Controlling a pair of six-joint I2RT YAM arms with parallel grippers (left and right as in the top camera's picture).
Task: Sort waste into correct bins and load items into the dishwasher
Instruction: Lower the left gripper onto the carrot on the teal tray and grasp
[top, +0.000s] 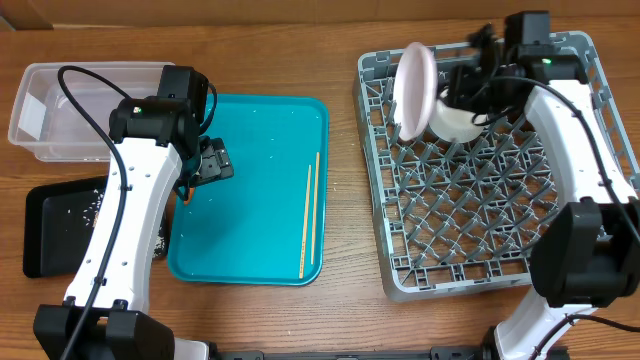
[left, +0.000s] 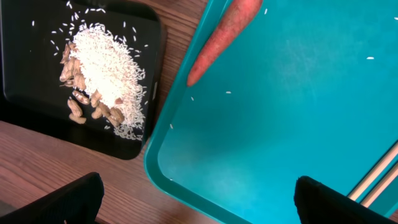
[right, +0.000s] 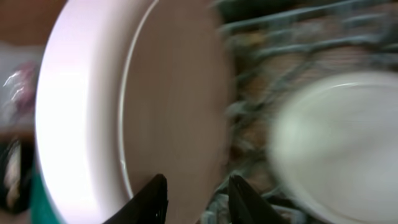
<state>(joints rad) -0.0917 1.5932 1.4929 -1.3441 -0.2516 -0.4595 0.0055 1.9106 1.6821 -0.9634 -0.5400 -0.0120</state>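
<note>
The carrot (left: 225, 38) is found at the teal tray's (left: 298, 124) edge beside the black tray (left: 18, 93), long axis slanted, just ahead of the left end effector (left: 199, 183), held wide apart and empty; that arm is judged nearer.

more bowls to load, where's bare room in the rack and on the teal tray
Rack: its front half and right side are bare; the back-left corner is crowded by the pink plate, held by the right gripper, and the white bowl. Teal tray: bare between carrot and chopsticks.
</note>
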